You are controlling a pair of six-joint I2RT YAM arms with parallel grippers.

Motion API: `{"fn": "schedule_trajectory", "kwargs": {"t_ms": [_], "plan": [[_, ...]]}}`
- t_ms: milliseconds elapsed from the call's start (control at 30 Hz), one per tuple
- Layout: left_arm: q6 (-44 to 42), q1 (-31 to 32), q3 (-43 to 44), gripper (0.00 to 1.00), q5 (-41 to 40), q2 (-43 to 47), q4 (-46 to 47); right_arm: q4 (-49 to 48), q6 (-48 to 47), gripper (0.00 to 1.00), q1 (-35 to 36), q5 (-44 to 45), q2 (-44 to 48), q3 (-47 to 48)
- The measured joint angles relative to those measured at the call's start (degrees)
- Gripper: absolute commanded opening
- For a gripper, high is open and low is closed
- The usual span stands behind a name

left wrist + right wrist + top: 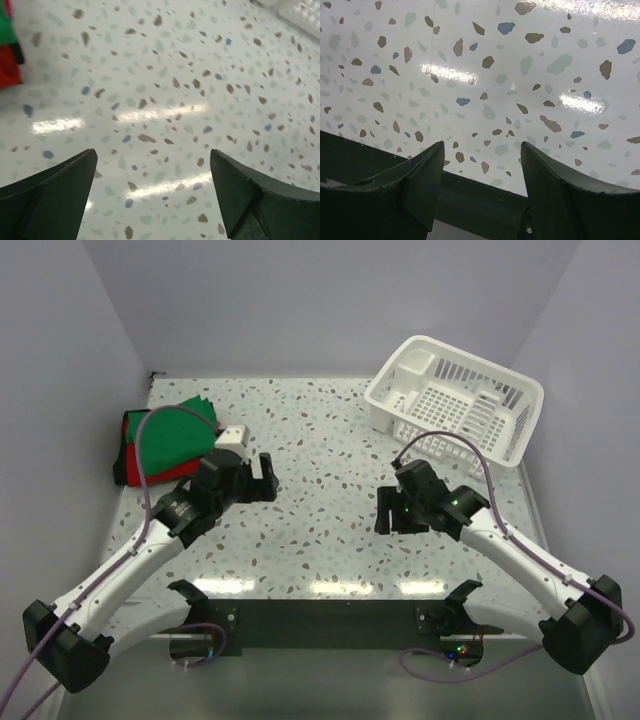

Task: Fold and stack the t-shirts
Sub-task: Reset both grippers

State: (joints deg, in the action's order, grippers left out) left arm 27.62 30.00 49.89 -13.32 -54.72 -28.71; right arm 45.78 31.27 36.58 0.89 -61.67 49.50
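A folded bright green t-shirt point(175, 432) lies on top of a folded bright red t-shirt point(127, 455) at the far left of the table. Their edges show at the left wrist view's upper left corner: green point(5, 22) above red point(9, 70). My left gripper point(262, 478) is open and empty, just right of the stack, above bare table point(153, 165). My right gripper point(387, 510) is open and empty, over bare table right of centre point(482, 150).
A white slatted plastic basket point(455, 400) stands at the back right, and its corner shows in the left wrist view point(305, 12). The speckled tabletop point(320, 450) lies between the arms. A dark strip point(470, 195) runs along the table's near edge. Walls close in left, back and right.
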Motion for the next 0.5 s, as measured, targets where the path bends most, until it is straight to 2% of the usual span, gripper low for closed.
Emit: {"fn": "schedule_trajectory", "kwargs": {"t_ms": [100, 200, 333, 500], "plan": [[3.28, 8.79, -2.71, 1.00, -1.22, 0.28, 0.63, -1.31, 0.07, 0.66, 0.00, 1.20, 1.92, -0.94], [5.77, 13.53, -4.22, 1.00, -3.21, 0.24, 0.85, -2.56, 0.04, 0.66, 0.00, 1.75, 3.43, -1.62], [7.74, 16.68, -5.57, 1.00, -4.74, 0.76, 1.25, -3.69, -0.26, 0.66, 0.00, 2.78, 5.18, -2.40], [9.16, 17.03, -7.37, 1.00, -6.45, 3.04, 1.36, -4.33, -0.59, 0.66, 0.00, 4.26, 7.37, -2.82]]}}
